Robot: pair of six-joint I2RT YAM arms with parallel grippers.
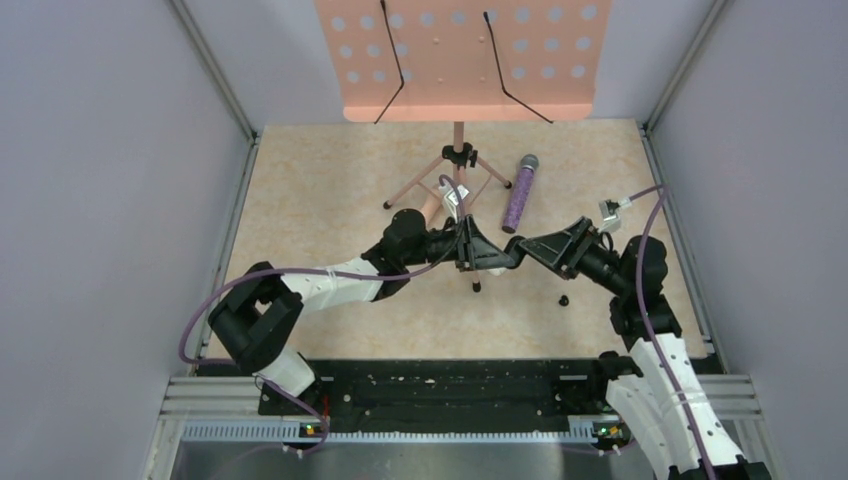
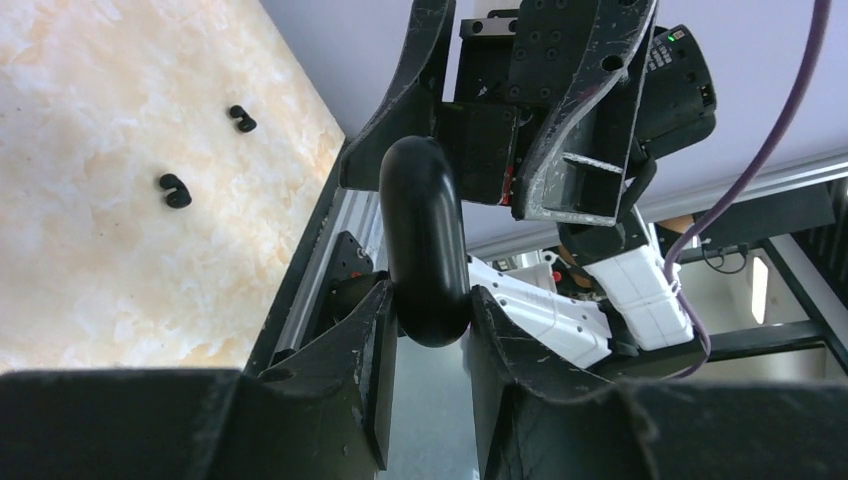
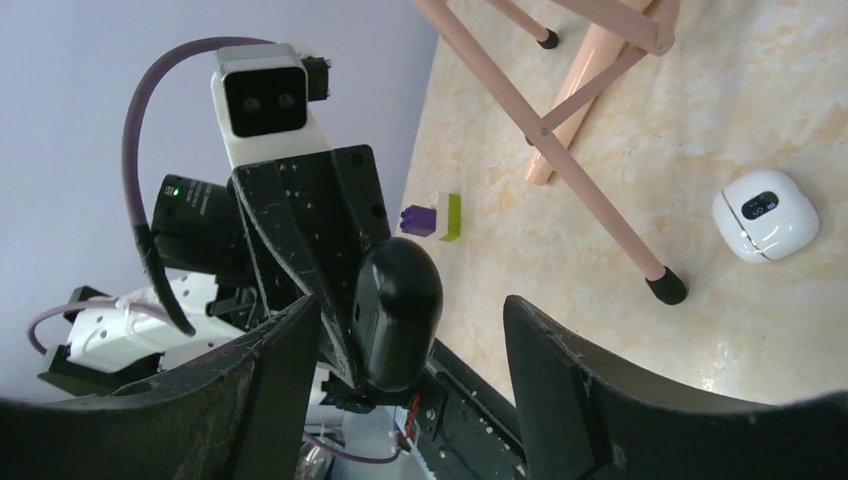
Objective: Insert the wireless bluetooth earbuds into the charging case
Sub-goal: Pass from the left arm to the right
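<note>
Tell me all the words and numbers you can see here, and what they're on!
No word or number can be read in any view.
White rounded gadget: its small dark screen shows bluish marks, too small to read.
Black charging case, held in the left gripper: no print shows on it.

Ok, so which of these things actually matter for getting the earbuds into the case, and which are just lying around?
For the job: black charging case, clamped in the left end effector; right end effector, open by it; two small black hooked bits, possibly earbuds.
Lying about: pink music stand, purple microphone, purple-and-yellow cube, white pod with display.
</note>
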